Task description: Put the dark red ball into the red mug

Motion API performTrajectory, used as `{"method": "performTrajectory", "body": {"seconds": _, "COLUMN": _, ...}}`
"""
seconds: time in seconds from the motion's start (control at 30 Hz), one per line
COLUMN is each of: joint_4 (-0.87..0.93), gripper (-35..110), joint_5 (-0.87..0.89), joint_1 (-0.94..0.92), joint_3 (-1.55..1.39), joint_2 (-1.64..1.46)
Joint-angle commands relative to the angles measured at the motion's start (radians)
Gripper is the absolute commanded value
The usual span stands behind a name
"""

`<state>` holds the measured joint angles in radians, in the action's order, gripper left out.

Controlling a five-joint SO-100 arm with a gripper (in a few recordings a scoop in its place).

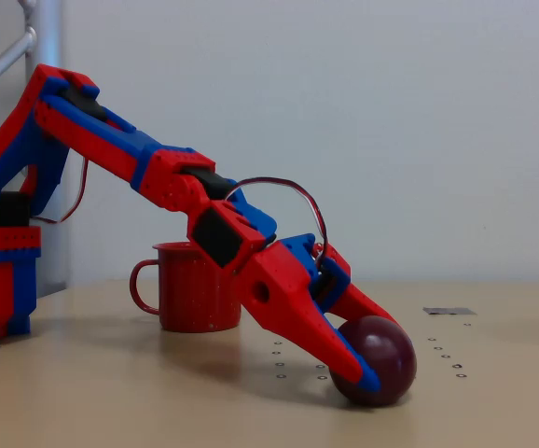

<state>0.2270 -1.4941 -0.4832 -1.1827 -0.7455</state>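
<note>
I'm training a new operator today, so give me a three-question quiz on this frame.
1. True or false: the dark red ball sits inside the red mug.
2. In the fixed view, the mug's handle points: A) left B) right
3. The claw is at which object?

Key: 1 false, the ball rests on the table; 2 A; 3 the ball, with a finger on either side of it.
</note>
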Motion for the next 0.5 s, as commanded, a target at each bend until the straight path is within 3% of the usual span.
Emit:
{"method": "performTrajectory", "body": {"seconds": 0.0, "joint_4": 0.006, "gripper": 32, "joint_5": -0.020, "joint_1": 0.003, "joint_3": 0.103, "joint_2": -0.048}}
{"method": "performTrajectory", "body": {"seconds": 0.47, "joint_4": 0.017, "gripper": 25, "joint_5": 0.014, "joint_1": -0.017, "joint_3": 0.112, "joint_2": -0.055}}
